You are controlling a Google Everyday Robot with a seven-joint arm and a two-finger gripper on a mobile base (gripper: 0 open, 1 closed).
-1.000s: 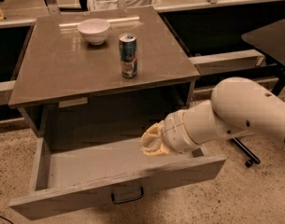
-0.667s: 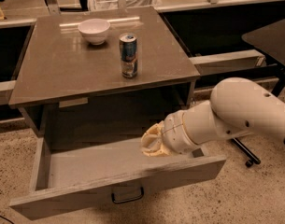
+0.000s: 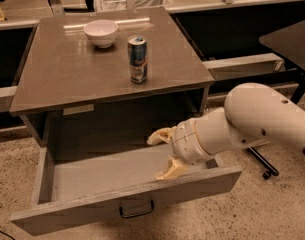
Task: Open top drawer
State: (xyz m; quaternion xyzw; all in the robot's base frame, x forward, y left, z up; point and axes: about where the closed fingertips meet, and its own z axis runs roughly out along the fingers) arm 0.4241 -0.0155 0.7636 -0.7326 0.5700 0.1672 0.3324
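Unmoved end effector point(image 3: 164, 153) inside top drawer point(image 3: 82, 211), can point(image 3: 137, 59) above

Top drawer point(image 3: 127, 204) stands pulled out; the hand point(image 3: 164, 153), fingers point(image 3: 159, 135) spread, sits inside it, right of centre

One gripper point(image 3: 162, 155) over one top drawer point(image 3: 82, 213), one bowl point(image 3: 101, 32), one can point(image 3: 137, 59)

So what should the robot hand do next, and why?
Probably lift the gripper straight up and out of the top drawer. The drawer is already pulled far out, with its whole floor showing, so the opening looks done. The gripper sits inside it, just behind the front panel, fingers spread and holding nothing.
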